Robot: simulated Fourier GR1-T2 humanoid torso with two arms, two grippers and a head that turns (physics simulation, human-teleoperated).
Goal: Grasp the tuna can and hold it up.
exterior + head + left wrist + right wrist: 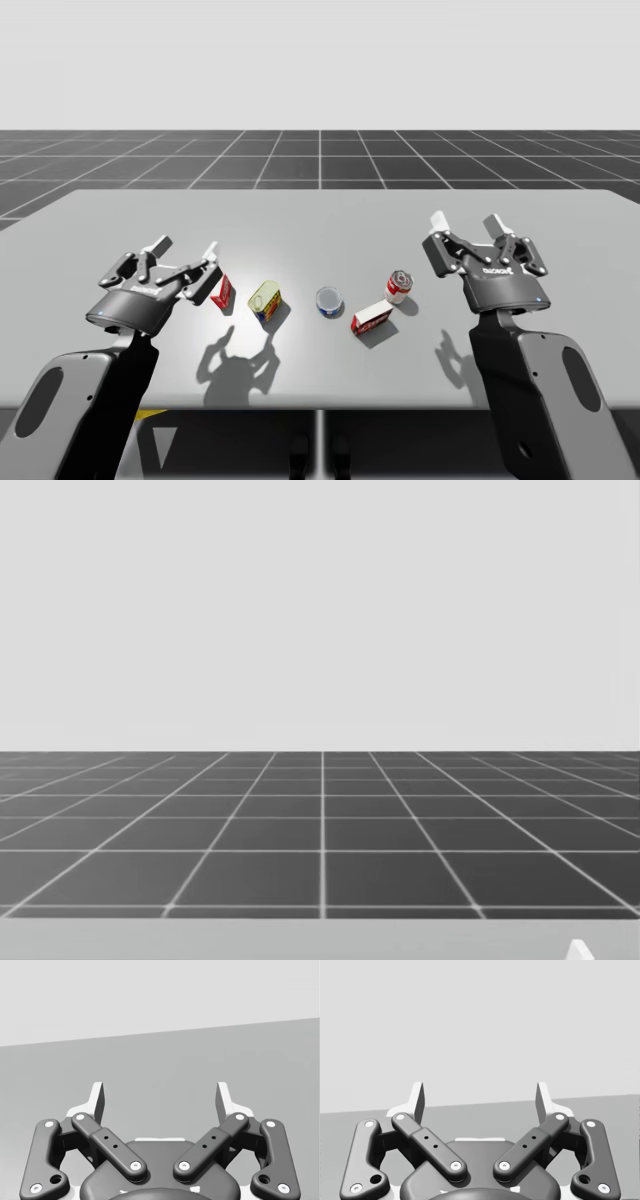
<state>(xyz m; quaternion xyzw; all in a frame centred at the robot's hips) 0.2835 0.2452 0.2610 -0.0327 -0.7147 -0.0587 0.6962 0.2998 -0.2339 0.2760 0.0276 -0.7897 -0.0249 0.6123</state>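
The tuna can (329, 301), three o'clock of the yellow can (264, 300), looks hard and slippery. I'd pinch its round sides. My left gripper (160, 1097) and right gripper (480, 1097) are spread apart.

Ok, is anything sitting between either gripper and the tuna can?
Yes, on both sides. Between my left gripper and the tuna can sit a small red box and a yellow can. Between my right gripper and it sit a red can and a red-and-white box. Nothing lies on top of it.
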